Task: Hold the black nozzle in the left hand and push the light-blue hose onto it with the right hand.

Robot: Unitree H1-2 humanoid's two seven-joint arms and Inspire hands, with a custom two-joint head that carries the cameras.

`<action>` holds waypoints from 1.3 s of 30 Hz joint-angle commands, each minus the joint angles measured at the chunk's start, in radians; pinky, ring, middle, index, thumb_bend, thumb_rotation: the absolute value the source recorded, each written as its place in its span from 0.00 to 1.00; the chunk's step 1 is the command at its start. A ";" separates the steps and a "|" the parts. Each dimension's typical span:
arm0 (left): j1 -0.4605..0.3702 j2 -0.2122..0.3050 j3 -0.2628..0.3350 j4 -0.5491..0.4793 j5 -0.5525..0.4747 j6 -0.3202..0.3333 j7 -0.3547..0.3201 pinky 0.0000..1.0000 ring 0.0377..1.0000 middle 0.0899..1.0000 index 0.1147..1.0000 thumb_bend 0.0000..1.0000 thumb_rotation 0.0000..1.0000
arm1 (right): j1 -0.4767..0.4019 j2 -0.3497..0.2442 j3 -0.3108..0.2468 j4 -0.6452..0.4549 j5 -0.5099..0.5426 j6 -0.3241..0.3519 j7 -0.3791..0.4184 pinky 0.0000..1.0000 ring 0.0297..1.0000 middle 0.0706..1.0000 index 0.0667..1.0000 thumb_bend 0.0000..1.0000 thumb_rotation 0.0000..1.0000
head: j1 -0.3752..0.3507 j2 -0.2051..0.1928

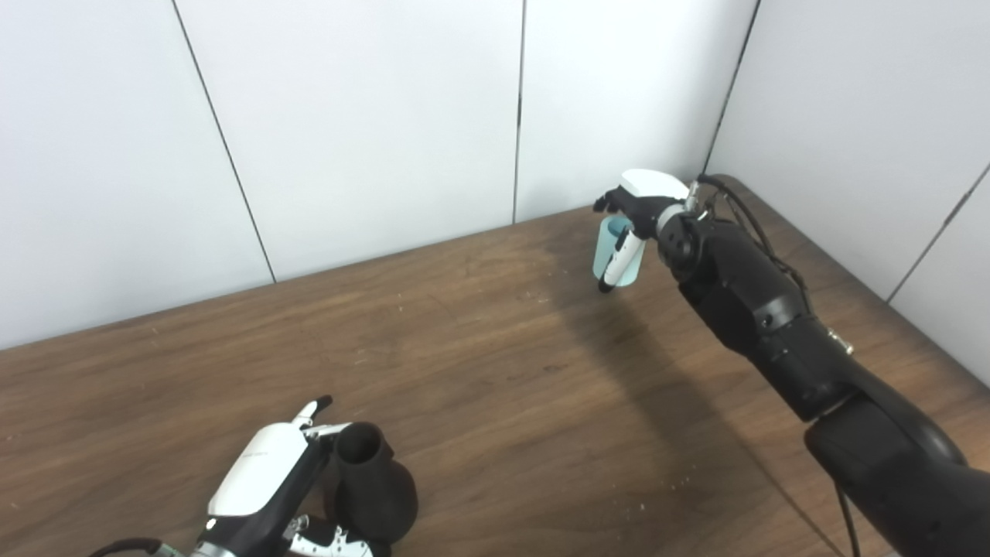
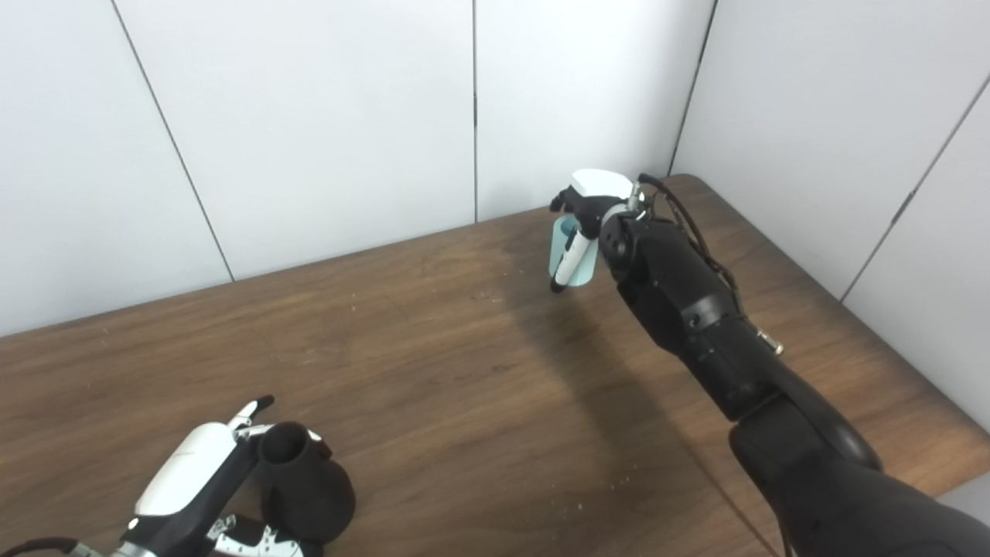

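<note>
Right hand (image 1: 646,209) closes on hose (image 1: 619,259); left hand (image 1: 271,480) grips nozzle (image 1: 371,483).

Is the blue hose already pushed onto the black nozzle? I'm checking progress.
No: the blue hose is at the right hand at the far side, well apart from the black nozzle by the left hand.

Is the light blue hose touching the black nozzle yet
Apart. The left eye view shows the light-blue hose at the table's far side and the black nozzle near the front edge, with bare wooden table between them.
</note>
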 commanded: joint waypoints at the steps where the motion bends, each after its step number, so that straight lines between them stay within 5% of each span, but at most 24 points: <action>1: 0.020 0.037 -0.004 0.001 0.036 0.015 -0.032 1.00 0.64 0.43 0.42 0.52 0.00 | -0.058 -0.018 -0.034 -0.024 -0.031 0.005 -0.002 0.56 0.66 0.79 0.81 0.85 0.02 | -0.002 0.002; 8: 0.027 0.030 -0.018 -0.006 0.047 0.024 -0.036 1.00 0.64 0.44 0.41 0.52 0.00 | -0.055 -0.003 -0.060 -0.029 -0.032 0.005 -0.012 0.49 0.58 0.75 0.79 0.84 0.00 | 0.000 0.008; 9: 0.028 0.030 -0.018 -0.008 0.046 0.026 -0.038 1.00 0.63 0.44 0.41 0.52 0.00 | -0.056 -0.002 -0.061 -0.026 -0.029 0.005 -0.016 0.42 0.48 0.64 0.78 0.84 0.00 | 0.001 0.009; 10: 0.028 0.030 -0.019 -0.009 0.045 0.028 -0.039 1.00 0.63 0.44 0.42 0.52 0.00 | -0.055 -0.001 -0.062 -0.024 -0.028 0.004 -0.018 0.38 0.44 0.56 0.77 0.73 0.00 | 0.003 0.011; 15: 0.027 0.033 -0.023 -0.013 0.039 0.037 -0.046 1.00 0.63 0.44 0.41 0.52 0.00 | -0.063 -0.007 -0.051 -0.002 -0.019 0.003 -0.031 0.57 0.63 0.73 0.73 0.84 0.00 | 0.005 0.013; 20: 0.032 0.034 -0.030 -0.022 0.036 0.044 -0.052 1.00 0.63 0.44 0.41 0.52 0.00 | -0.060 -0.009 -0.041 -0.013 -0.020 0.003 -0.032 0.52 0.58 0.70 0.73 0.84 0.00 | 0.004 0.012; 39: 0.030 0.039 -0.035 -0.040 0.035 0.063 -0.072 1.00 0.63 0.44 0.41 0.52 0.00 | -0.061 -0.033 0.039 0.037 0.006 -0.009 -0.041 0.60 0.65 0.72 0.71 0.84 0.00 | 0.016 0.020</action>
